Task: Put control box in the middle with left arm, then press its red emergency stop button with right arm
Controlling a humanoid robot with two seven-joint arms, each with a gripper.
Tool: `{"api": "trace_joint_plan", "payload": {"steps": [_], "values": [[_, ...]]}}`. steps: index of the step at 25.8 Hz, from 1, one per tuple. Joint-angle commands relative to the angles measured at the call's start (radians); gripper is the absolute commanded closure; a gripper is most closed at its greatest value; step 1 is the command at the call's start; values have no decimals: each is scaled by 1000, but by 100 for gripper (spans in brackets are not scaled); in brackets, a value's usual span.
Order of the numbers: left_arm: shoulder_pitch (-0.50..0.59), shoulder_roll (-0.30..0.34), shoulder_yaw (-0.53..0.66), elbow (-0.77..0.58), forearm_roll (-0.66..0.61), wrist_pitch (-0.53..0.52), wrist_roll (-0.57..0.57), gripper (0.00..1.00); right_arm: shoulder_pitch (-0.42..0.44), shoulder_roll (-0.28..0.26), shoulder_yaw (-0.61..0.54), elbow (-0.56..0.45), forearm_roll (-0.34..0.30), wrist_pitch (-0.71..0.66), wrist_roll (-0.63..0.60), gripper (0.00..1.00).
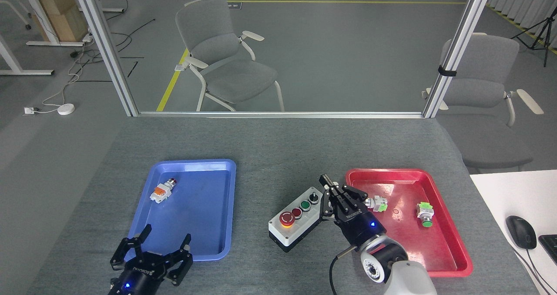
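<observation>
The control box (300, 219), light grey on a black base, lies slanted on the grey felt of the middle (278, 169), between the two trays. Its red emergency stop button (286, 219) sits at the near-left end, uncovered. My right gripper (334, 191) hovers at the box's far-right end beside the black knob, its fingers drawn together and holding nothing. At the left, in front of the blue tray, my left gripper (152, 243) is spread open and empty, well clear of the box.
A blue tray (196, 216) on the left holds a small white-orange switch (161, 191). The red tray (435, 251) on the right holds two small green-tipped parts (377, 203) (424, 210). A white desk with a mouse (521, 231) stands at the right edge.
</observation>
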Motion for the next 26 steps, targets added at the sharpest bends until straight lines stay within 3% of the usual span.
{"api": "trace_joint_plan", "payload": {"steps": [1,5,11,26], "values": [[9,-1,94,-4,42,-11,2,1,-20,39,53,76,2,-1,5,100],[10,0,113,-4,114,-11,2,1,-32,49,94,118,6,-1,7,100],[18,0,114,-4,117,-9,2,1,-32,54,108,208,11,3,7,100],[16,-3,136,-6,117,-3,2,1,-58,79,152,323,13,6,7,100]]}}
